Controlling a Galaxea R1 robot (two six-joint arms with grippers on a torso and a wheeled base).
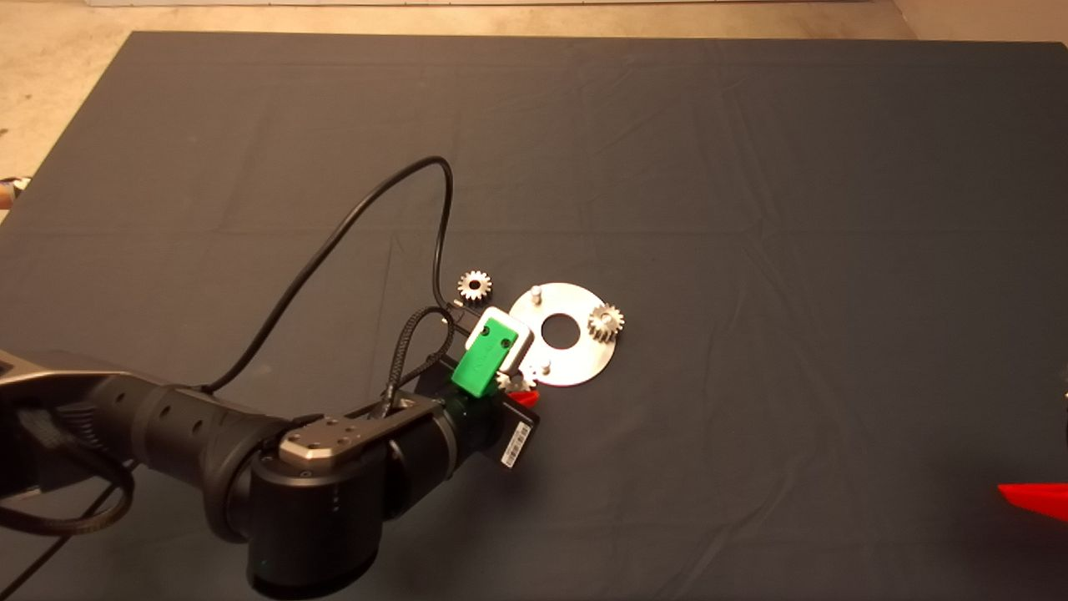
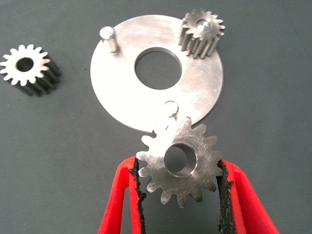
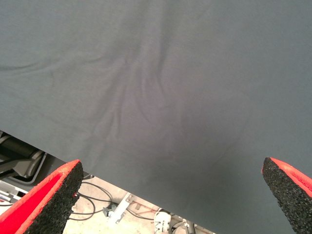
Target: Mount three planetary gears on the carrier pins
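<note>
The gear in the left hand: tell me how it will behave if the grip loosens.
The gear looks like solid metal, so probably heavy for its size and rigid. Held on its teeth by the left hand, it might pivot. Dropped on edge, it could roll; flat, it would likely stay.

One silvery gear [image 2: 179,165] sits clamped between the left gripper [image 2: 178,170] fingers, beside a bare pin [image 2: 171,107]; another gear [image 2: 201,31] is seated beyond, the third [image 2: 27,68] lies off-disc

Nothing here can be read. The one marking is a small white barcode sticker [image 1: 518,438] on the black housing of the left arm's wrist, just behind the green gripper body; its bars and any digits are too small to make out.
</note>
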